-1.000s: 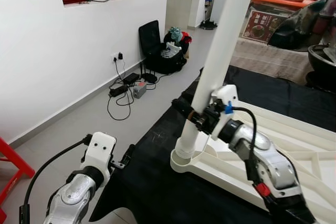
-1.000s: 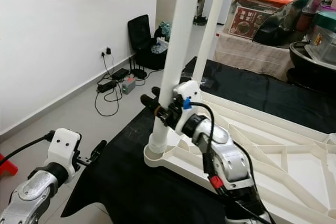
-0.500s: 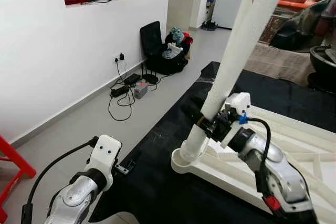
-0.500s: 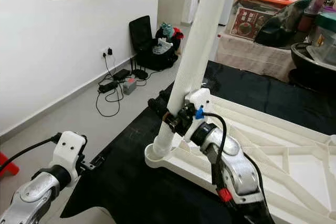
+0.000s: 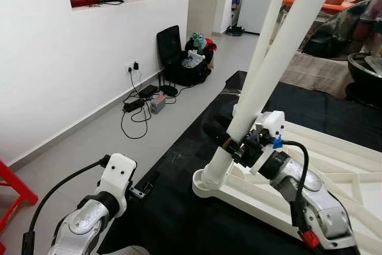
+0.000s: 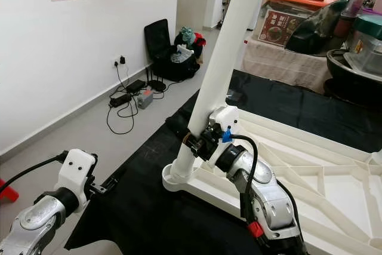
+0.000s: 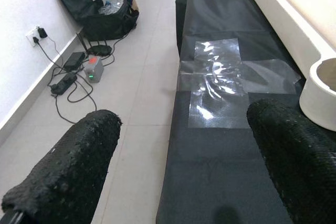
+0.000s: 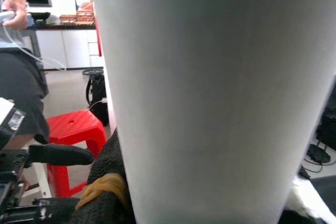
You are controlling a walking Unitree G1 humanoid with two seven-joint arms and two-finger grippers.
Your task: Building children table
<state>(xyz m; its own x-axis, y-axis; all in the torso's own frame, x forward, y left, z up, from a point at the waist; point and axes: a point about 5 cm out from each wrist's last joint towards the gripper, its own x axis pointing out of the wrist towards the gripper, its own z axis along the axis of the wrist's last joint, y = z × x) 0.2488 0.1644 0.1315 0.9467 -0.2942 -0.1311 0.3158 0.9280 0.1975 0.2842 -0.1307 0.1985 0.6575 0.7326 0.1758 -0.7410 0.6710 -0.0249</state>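
A white table top (image 5: 340, 165) lies upside down on a black mat (image 5: 173, 207). My right gripper (image 5: 231, 143) is shut on a long white table leg (image 5: 271, 70), low on its shaft. The leg's foot sits in the near corner socket (image 5: 206, 184), and the leg leans to the right. In the right wrist view the leg (image 8: 210, 93) is close up, with a black finger (image 8: 105, 182) against it. A second white leg (image 5: 267, 25) stands upright behind. My left gripper (image 7: 184, 127) is open, low over the mat's edge, left of the socket (image 7: 323, 93).
A black bag (image 5: 182, 58) and cables with a power strip (image 5: 143, 97) lie along the white wall. A red stool (image 5: 12, 186) stands at the near left. Boxes and appliances crowd the far right. A person (image 8: 18, 77) stands beside a red stool (image 8: 73, 129).
The held leg has tipped further to the right while its foot stays at the socket. My right gripper has shifted a little right with it. The left arm has barely moved.
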